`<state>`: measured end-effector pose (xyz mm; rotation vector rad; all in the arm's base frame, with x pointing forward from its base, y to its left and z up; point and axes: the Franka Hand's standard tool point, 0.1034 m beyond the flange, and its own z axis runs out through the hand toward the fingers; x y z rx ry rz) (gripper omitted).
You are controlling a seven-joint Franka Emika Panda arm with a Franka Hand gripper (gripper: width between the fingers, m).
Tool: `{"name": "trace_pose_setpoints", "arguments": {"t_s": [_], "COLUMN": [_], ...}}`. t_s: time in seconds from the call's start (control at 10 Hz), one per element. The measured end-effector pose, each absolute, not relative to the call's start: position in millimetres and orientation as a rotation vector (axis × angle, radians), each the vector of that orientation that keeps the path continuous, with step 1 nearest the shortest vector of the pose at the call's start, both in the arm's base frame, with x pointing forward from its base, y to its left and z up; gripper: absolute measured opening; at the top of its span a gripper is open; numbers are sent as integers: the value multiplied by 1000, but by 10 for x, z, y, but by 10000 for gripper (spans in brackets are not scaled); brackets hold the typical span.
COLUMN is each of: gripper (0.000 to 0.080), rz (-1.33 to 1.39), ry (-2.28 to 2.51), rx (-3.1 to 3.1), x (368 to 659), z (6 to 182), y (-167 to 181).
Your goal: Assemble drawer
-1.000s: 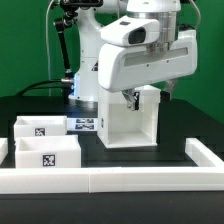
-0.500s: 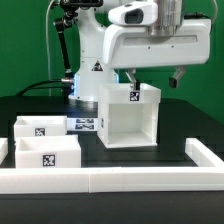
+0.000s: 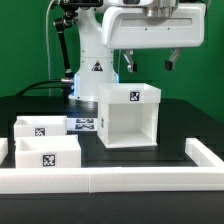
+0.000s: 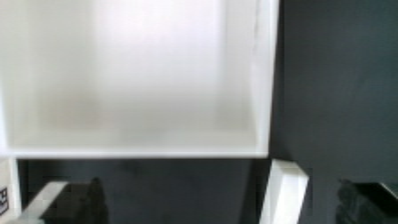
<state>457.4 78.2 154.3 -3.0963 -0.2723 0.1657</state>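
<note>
The gripper [image 3: 150, 65] hangs above the casing [image 3: 130, 118] with its jaws spread wide and holding nothing. The casing stands upright near the middle of the bench [image 3: 186, 124], its open face toward the front edge. One tray [image 3: 40, 128] and a second tray [image 3: 46, 153] sit close together at the front corner on the exterior view's left.

Table [image 3: 178, 135]: carries all items below.
- Casing [image 3: 128, 120]: stands upright near the middle, open side toward the camera; a tag [image 3: 132, 96] is on its front, above the opening.
- Rear tray [image 3: 36, 128]: well to the exterior view's left of the casing.
- Front tray [image 3: 45, 157]: just before the rear tray, nearer the rail.
- Marker board [image 3: 85, 124]: lies flat between the rear tray and the casing.
- Rail [image 3: 120, 180]: runs along the near edge and up the exterior view's right.
- Gripper [image 3: 150, 62]: above the casing, apart from it.
</note>
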Motion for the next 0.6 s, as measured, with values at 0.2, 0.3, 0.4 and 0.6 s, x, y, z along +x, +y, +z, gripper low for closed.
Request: {"name": "trace_pose_setpoints", "arguments": {"t_s": [0.2, 0.3, 0.4, 0.6], "gripper": [649, 649, 649, 649], "rz": [173, 172, 172, 178], "ry": [-275, -273, -273, -269], "rx": [-3092, -3092, -3092, -3090], "x": [4448, 4461, 4460, 4464], "z": [1431, 1438, 1436, 1406], "y": [818, 813, 812, 803]}}
